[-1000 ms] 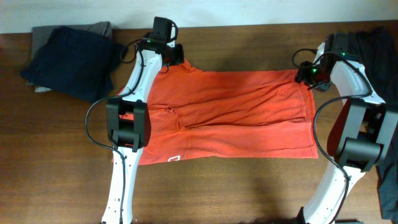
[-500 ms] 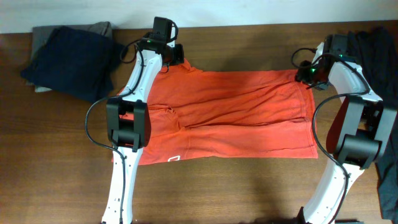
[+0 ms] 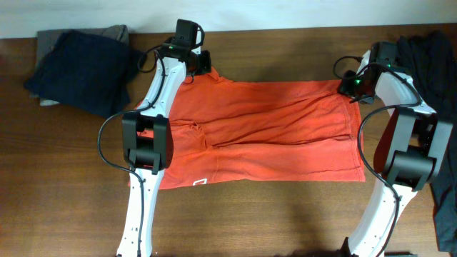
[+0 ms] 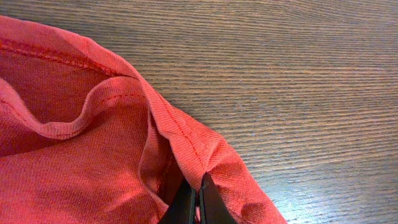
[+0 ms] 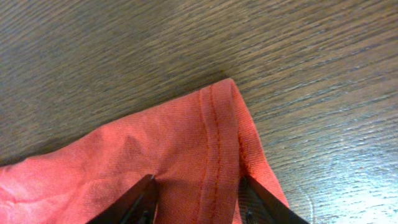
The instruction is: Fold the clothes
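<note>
The clothes, a red-orange T-shirt (image 3: 271, 128), lie spread flat across the middle of the wooden table, with a small white mark (image 3: 200, 182) near the front left edge. My left gripper (image 3: 194, 71) is at the shirt's back left corner and is shut on a fold of the red fabric (image 4: 180, 143); its black tips (image 4: 198, 186) pinch the seam. My right gripper (image 3: 350, 87) is at the back right corner. In the right wrist view its jaws (image 5: 198, 183) stand apart, one on each side of the stitched hem corner (image 5: 217, 118), low on the cloth.
A pile of dark navy clothes (image 3: 78, 68) over a grey garment (image 3: 114, 32) sits at the back left. More dark clothing (image 3: 435, 50) lies along the right edge. Bare wood (image 3: 271, 221) runs in front of the shirt.
The right gripper's jaws have narrowed around the shirt's back right corner and that wrist has shifted slightly left. The left gripper and the shirt have not moved.
</note>
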Available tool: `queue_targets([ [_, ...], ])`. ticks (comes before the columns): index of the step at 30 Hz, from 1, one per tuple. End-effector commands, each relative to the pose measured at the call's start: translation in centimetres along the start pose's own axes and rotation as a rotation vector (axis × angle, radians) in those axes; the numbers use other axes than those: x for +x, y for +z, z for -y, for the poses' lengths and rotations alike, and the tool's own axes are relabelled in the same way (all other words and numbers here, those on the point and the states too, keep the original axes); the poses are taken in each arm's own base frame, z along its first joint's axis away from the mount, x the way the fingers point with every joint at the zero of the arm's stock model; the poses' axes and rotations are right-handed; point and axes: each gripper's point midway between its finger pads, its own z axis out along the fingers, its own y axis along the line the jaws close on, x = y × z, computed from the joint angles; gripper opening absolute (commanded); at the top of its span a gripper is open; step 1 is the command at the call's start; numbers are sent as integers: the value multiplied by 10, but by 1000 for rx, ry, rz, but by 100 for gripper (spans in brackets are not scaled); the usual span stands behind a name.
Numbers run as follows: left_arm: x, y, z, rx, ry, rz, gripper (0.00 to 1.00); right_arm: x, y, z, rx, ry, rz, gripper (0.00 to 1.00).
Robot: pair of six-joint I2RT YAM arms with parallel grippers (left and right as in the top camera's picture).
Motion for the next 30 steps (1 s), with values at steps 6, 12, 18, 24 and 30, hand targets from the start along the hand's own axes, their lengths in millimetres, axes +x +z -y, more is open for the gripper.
queue_targets([
  [6, 10, 16, -10, -29, -4, -20, 1, -3, 2, -2, -12, 9, -10, 34],
  [12, 4, 12, -8, -25, -2, -6, 1, -16, -12, -7, -15, 6, 8, 29],
  [18, 0, 8, -6, -20, 22, 1, 1, -32, -32, -13, -16, 3, 19, 20],
  [24, -6, -13, -7, -28, 21, -16, 1, -30, -37, -13, -11, 9, -2, 4],
  [30, -15, -54, -16, -48, -6, -40, 1, -30, -48, -13, -6, 22, -24, 4],
])
